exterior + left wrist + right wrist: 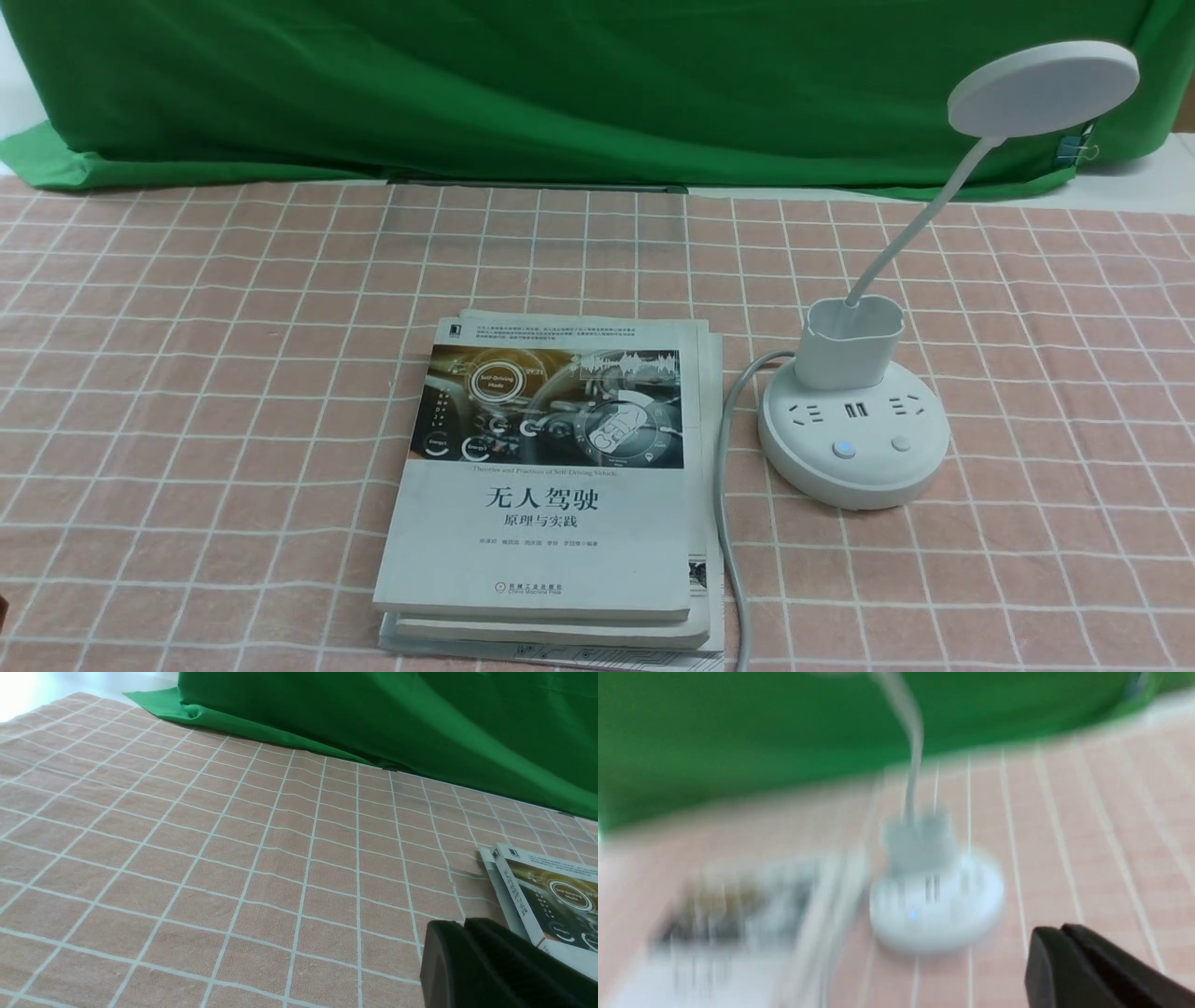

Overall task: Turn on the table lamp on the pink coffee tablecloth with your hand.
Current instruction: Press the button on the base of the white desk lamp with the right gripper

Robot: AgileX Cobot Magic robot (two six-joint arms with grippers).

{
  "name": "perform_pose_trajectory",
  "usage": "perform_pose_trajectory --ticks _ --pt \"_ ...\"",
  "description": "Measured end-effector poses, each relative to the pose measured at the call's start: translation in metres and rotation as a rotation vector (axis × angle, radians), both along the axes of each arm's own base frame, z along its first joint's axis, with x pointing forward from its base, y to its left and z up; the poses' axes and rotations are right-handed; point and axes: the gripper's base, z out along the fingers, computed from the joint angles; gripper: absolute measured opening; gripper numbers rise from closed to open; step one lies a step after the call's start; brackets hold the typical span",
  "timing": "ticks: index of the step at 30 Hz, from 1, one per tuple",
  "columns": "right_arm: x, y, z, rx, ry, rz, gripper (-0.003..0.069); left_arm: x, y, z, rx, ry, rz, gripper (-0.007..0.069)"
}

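The white table lamp point(851, 425) stands on the pink coffee tablecloth point(187, 373) at the right, disc head point(1043, 89) raised on a curved neck, unlit. Its round base has a blue-lit button point(844, 449) and a plain button point(900, 443). Neither arm shows in the front view. In the blurred right wrist view the lamp point(936, 900) lies ahead of my shut, empty right gripper point(1057, 931). My left gripper point(460, 924) is shut and empty, low over the cloth beside the books.
A stack of books point(551, 485) lies left of the lamp; its corner shows in the left wrist view point(546, 900). The lamp's grey cable point(728, 523) runs along the books to the front edge. A green cloth point(560, 84) hangs along the back.
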Motion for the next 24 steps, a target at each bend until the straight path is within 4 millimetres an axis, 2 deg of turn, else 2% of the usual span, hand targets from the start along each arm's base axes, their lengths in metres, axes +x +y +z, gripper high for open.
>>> perform_pose_trajectory --ticks 2,3,4,5,10,14,18,19,21,22,24 --pt "0.016 0.005 0.013 -0.074 0.170 0.075 0.0038 0.000 0.000 0.000 0.000 0.000 0.000 0.0019" --pt "0.018 0.006 0.011 -0.081 0.197 0.082 0.0039 0.000 0.000 0.000 0.000 0.000 0.000 0.0019" --pt "0.035 0.009 0.014 -0.124 0.337 0.136 0.0043 0.000 0.000 0.000 0.000 0.000 0.000 0.0019" --pt "0.041 0.010 0.016 -0.141 0.368 0.154 0.0044 0.000 0.000 0.000 0.000 0.000 0.000 0.0019" --pt "0.094 0.016 0.004 -0.199 0.572 0.221 0.0046 0.000 0.000 0.000 0.001 0.000 0.000 0.0019" --pt "0.134 0.020 -0.009 -0.218 0.668 0.246 0.0046 0.000 0.000 0.000 0.001 0.000 0.000 0.0019" --pt "0.161 0.031 -0.017 -0.250 0.678 0.284 0.0046 0.000 0.000 0.000 0.001 0.000 0.000 0.0019" --pt "0.174 0.041 -0.023 -0.271 0.679 0.317 0.0046 0.000 0.000 0.000 0.001 0.000 0.000 0.0019" --pt "0.190 0.052 -0.028 -0.292 0.668 0.346 0.0046 0.000 0.000 0.000 0.001 0.000 0.000 0.0019" --pt "0.191 0.053 -0.030 -0.294 0.673 0.349 0.0046 0.000 0.000 0.000 0.001 0.000 0.000 0.0019" --pt "0.213 0.063 -0.040 -0.309 0.672 0.370 0.0046 0.000 0.000 0.000 0.001 0.000 0.000 0.0019"
